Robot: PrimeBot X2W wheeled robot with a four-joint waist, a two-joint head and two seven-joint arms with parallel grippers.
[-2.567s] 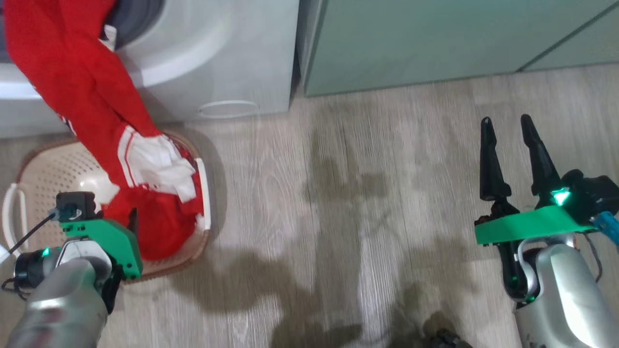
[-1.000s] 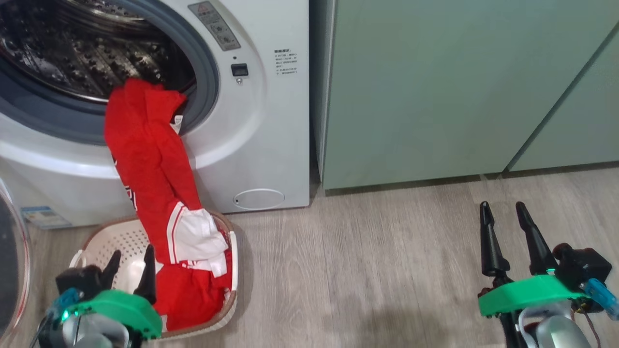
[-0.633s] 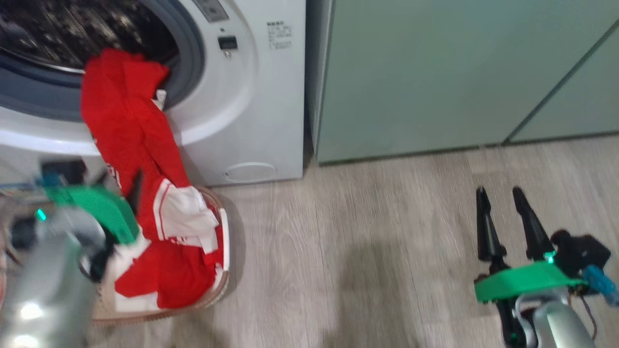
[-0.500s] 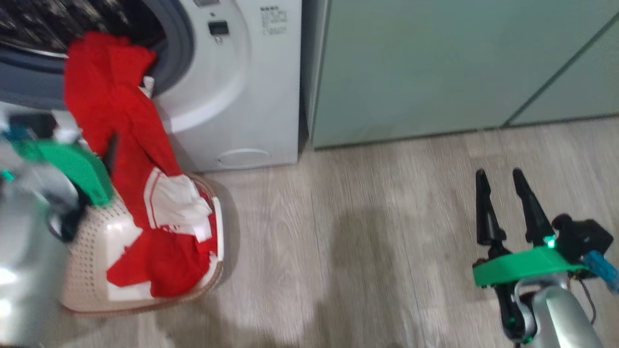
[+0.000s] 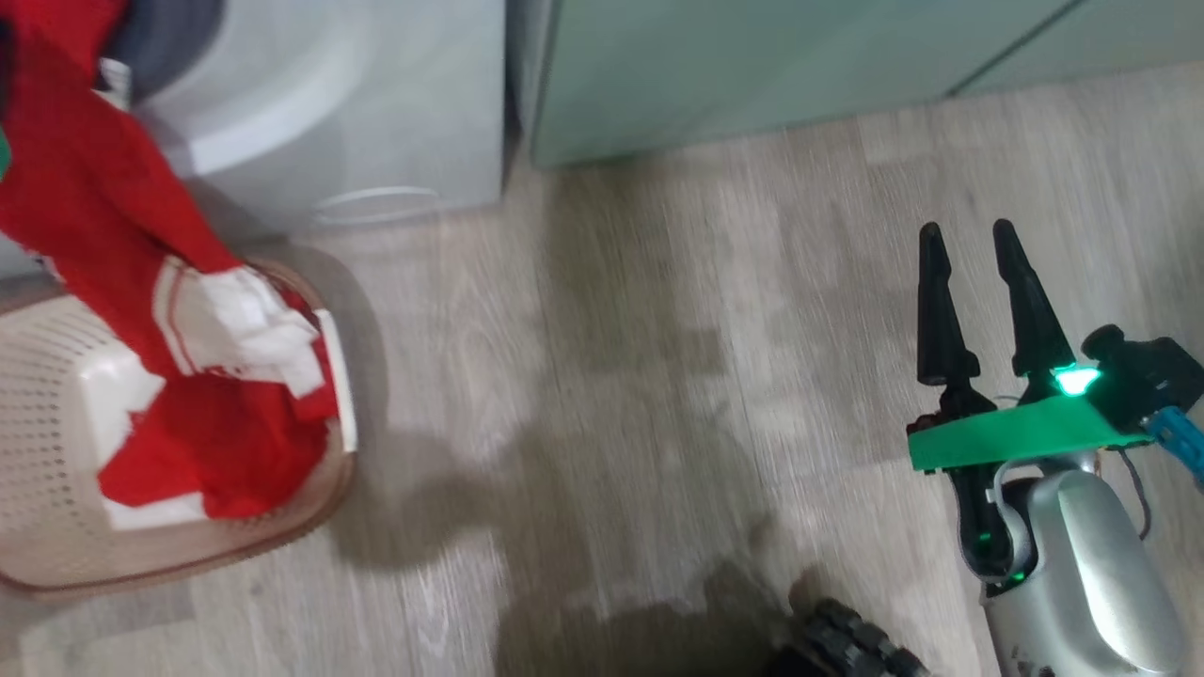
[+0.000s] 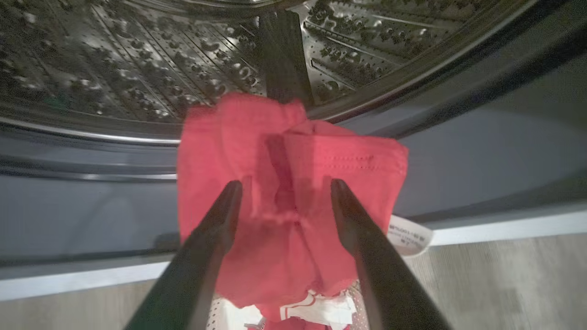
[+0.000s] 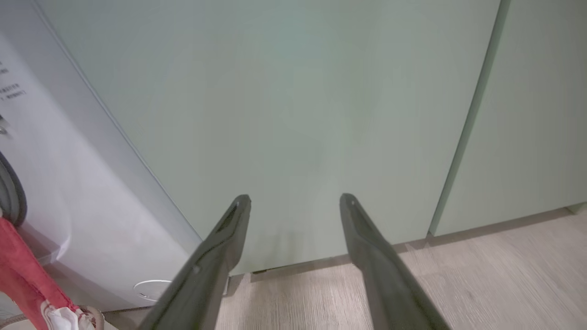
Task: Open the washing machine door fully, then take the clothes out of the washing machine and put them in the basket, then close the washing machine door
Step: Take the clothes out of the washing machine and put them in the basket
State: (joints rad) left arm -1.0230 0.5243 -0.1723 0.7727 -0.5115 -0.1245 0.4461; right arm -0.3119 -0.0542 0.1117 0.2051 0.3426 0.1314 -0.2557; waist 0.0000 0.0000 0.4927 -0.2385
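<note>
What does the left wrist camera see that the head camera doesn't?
Left wrist view: the shiny, holey drum inside the washing machine, and the open left gripper. Head view: the open right gripper over the floor, and the green cabinets. Both: the red clothes hanging from the machine's mouth down into the basket.

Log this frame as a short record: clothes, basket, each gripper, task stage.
clothes: red with white parts, draped from the washing machine mouth down into the basket
upper end: lying over the drum lip
basket: on the floor in front of the machine
left gripper: open, fingers astride the fabric at the lip; contact unclear
right gripper: open, holding nothing, above the floor near the green cabinets
stage: clothes partly out, not yet fully in the basket
</note>
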